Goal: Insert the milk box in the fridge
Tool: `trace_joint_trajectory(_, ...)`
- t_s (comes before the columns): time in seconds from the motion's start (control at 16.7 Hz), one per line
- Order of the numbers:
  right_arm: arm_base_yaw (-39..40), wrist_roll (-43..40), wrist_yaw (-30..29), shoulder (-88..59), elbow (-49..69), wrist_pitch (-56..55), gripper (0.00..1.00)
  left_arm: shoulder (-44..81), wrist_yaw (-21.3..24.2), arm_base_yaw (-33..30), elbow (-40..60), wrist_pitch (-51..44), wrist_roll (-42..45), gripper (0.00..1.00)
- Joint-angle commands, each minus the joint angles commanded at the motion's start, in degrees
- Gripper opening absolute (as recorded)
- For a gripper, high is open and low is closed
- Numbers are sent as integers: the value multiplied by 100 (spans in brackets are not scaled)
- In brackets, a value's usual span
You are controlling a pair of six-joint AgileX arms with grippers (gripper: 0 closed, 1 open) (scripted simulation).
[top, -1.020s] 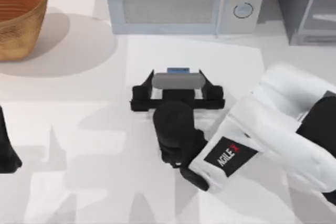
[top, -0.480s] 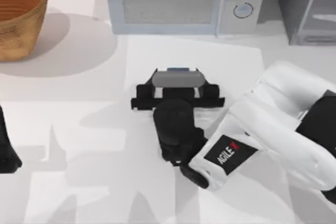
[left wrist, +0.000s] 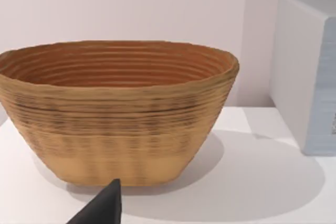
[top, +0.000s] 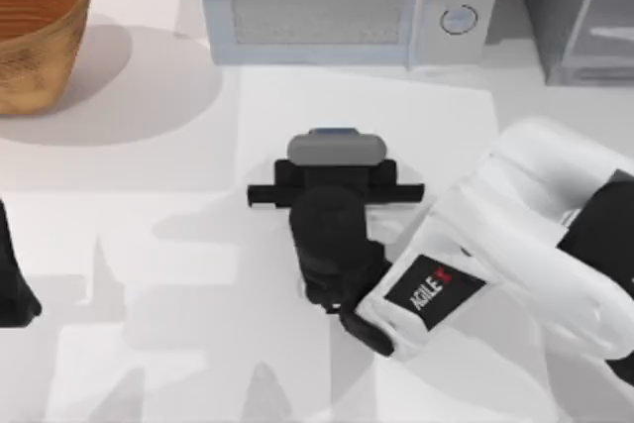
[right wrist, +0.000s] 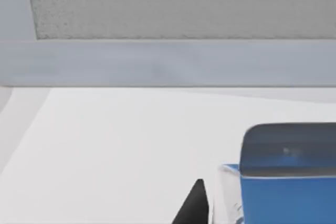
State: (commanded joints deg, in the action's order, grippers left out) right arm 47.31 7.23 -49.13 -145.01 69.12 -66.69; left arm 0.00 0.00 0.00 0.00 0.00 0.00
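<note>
The small grey-topped milk box stood mid-worktop before the white microwave, clenched in my right hand. The big dark grey fridge lay rightward; my left hand sat parked, grip unreadable.

The basket is showing a coarse woven surface of ridged tan coils, matt and rough. The table is looking smooth, white and matt. The microwave is wearing a smooth pale casing, its door panel finely speckled. The milk box is presenting a smooth, slightly glossy blue face under a grey top. The right arm's shell is shining like glossy white plastic, the right gripper like matt black plastic.
</note>
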Motion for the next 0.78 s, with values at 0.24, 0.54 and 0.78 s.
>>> trace_joint_trajectory(0.24, 0, 0, 0, 0, 0, 0, 0, 0, 0, 0, 0, 0, 0, 100)
trace_joint_trajectory(0.54, 0, 0, 0, 0, 0, 0, 0, 0, 0, 0, 0, 0, 0, 100)
trace_joint_trajectory(0.78, 21, 1, 12, 238, 3, 228, 0, 0, 0, 0, 0, 0, 0, 100)
